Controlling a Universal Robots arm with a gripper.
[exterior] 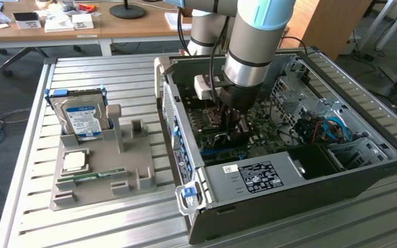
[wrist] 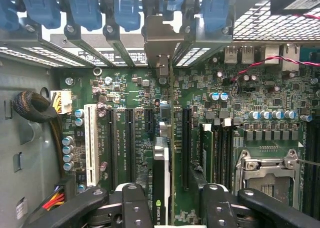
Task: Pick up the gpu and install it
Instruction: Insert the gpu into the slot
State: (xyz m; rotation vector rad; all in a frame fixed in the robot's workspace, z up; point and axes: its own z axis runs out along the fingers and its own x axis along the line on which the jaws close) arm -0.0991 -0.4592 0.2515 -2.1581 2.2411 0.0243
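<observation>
hard drive (exterior: 82, 120) upright in grey holder (exterior: 102, 175) | memory stick (exterior: 98, 174) on its long edge | case (exterior: 364, 170) open

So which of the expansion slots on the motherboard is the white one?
The long white slot, the one closest to the bundled black cable at the case wall; the other slots are black, and the gpu stands among those.

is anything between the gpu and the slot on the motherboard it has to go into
Nothing visible does. The gpu stands on edge between the fingers of the pincer, right over the motherboard, its silver bracket up at the case's rear slots. Whether it is fully seated, I cannot tell.
</observation>
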